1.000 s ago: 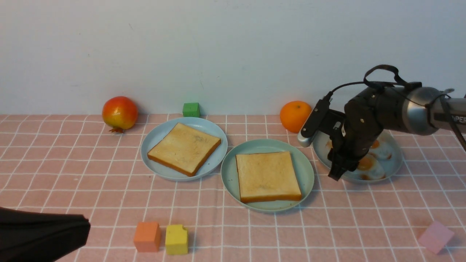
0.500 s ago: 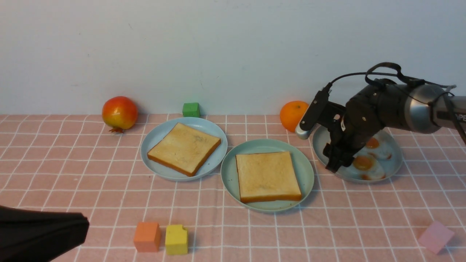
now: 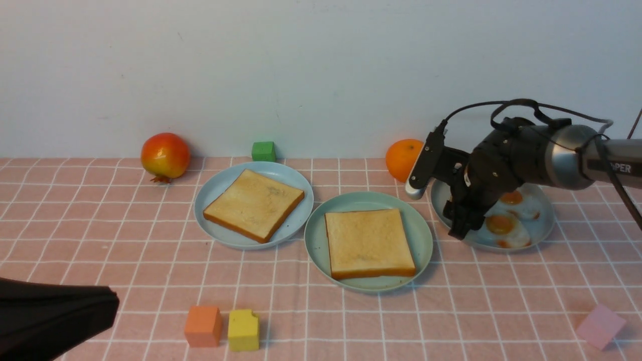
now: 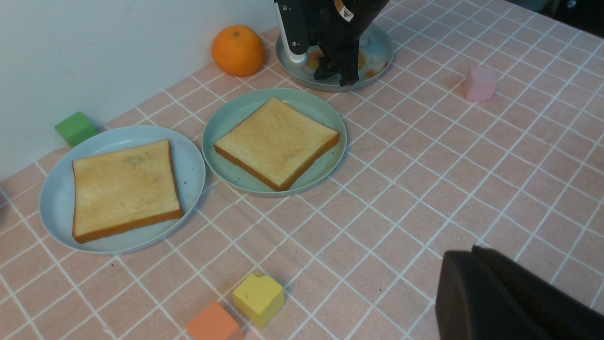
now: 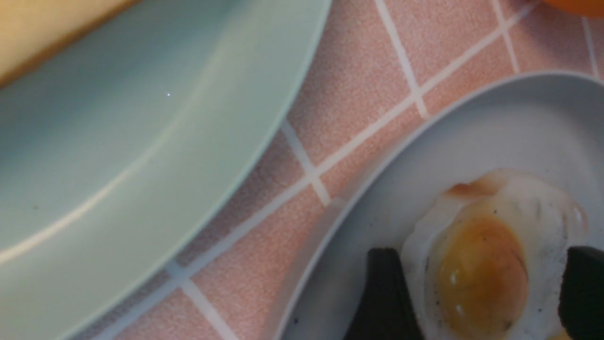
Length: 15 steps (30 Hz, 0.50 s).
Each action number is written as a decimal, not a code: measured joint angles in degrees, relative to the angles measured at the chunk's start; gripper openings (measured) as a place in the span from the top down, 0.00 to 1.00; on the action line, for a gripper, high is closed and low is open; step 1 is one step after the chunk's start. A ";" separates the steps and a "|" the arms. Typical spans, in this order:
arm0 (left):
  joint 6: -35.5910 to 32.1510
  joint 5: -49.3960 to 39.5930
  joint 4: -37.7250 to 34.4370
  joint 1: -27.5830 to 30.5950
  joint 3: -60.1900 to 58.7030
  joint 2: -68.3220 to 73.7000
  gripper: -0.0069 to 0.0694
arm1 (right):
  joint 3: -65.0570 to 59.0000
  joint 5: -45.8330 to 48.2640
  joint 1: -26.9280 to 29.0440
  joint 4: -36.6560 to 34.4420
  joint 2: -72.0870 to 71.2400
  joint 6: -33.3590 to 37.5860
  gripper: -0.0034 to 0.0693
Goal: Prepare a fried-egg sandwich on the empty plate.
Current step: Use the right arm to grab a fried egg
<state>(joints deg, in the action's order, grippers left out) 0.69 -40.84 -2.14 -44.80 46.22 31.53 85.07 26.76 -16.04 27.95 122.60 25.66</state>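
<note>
The mint-green plate (image 3: 317, 235) sits mid-table with one toast slice (image 3: 368, 243) lying flat on it. A second toast slice (image 3: 253, 204) lies on the pale blue plate (image 3: 210, 188) to its left. To the right, a grey-blue plate (image 3: 544, 220) holds fried eggs (image 3: 501, 224). My right gripper (image 3: 459, 231) hangs over that plate's left part. In the right wrist view the right gripper (image 5: 483, 276) is open, its dark fingers (image 5: 384, 293) on either side of one egg (image 5: 476, 245). My left gripper (image 3: 108, 306) is shut and holds nothing at the near left.
A red-yellow fruit (image 3: 165, 155), a green cube (image 3: 263, 150) and an orange (image 3: 404, 159) stand along the back wall. Orange (image 3: 202, 326) and yellow (image 3: 243, 329) cubes sit near the front, and a pink cube (image 3: 600, 326) at the front right.
The right arm's wrist has sunk lower, and its fingertips have shifted slightly back over the left part of the grey-blue plate. The left arm has barely moved.
</note>
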 joint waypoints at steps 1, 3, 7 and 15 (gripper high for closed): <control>0.00 0.14 0.00 0.00 0.00 0.00 0.89 | 0.04 -0.07 0.00 0.42 0.12 0.00 0.29; 0.00 0.14 0.00 0.00 0.00 0.00 0.89 | 0.04 -0.07 0.00 0.62 0.23 0.00 0.33; 0.00 0.15 0.00 0.00 0.00 0.00 0.89 | 0.04 0.20 0.00 0.66 0.55 0.00 0.50; 0.00 0.15 0.00 0.00 0.00 0.00 0.89 | 0.04 2.59 -0.20 1.11 0.71 0.00 0.85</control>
<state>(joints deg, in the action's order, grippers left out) 0.69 -40.69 -2.14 -44.80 46.22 31.53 85.11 29.35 -16.24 29.06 123.31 25.66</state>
